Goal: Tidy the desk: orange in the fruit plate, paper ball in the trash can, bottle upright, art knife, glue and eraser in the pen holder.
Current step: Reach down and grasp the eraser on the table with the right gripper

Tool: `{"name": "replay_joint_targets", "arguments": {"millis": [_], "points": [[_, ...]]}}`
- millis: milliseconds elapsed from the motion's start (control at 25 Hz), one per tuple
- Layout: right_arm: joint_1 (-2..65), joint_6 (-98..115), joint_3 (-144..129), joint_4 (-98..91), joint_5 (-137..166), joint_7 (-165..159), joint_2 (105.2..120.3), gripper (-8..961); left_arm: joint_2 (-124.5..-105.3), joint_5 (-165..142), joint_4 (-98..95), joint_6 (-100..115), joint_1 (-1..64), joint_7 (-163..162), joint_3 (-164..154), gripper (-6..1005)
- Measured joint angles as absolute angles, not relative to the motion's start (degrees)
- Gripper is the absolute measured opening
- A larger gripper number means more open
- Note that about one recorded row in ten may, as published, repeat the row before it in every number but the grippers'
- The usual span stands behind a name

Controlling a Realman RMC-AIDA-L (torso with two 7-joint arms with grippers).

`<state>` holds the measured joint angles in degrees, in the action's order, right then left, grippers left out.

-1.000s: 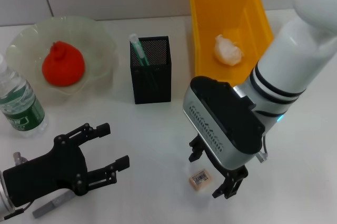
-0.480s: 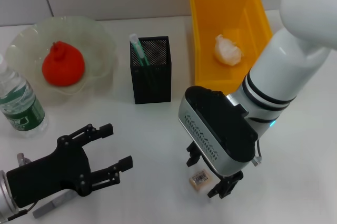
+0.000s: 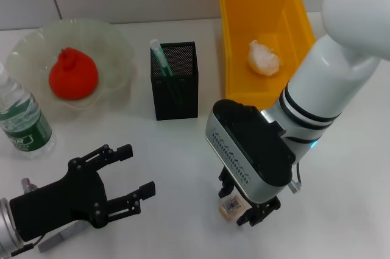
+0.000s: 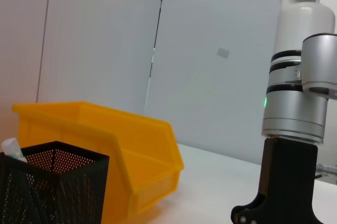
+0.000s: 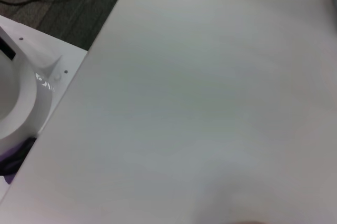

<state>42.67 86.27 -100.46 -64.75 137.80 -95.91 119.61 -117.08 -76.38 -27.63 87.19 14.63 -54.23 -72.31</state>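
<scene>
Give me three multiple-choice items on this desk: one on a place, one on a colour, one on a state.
1. The paper ball lies: A in the trash can; B in the fruit plate; C on the table.
2. The pen holder is: A yellow; B black; C green.
3. The bottle is: A lying down; B upright; C in the bin.

A: white wad inside yellow bin.
B: black mesh.
B: it stands beside the plate, left of the left pincer.
</scene>
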Motion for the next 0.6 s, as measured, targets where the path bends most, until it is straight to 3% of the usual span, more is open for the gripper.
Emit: {"name": "replay_joint_targets", "arguments": {"millis": [600], "points": [[43.9,84.9,-102.2,-61.7,137.7,-96.1,119.7,477,-117.25,-76.4,-27.6,87.3,15.2,-54.2,-72.5,842]]}}
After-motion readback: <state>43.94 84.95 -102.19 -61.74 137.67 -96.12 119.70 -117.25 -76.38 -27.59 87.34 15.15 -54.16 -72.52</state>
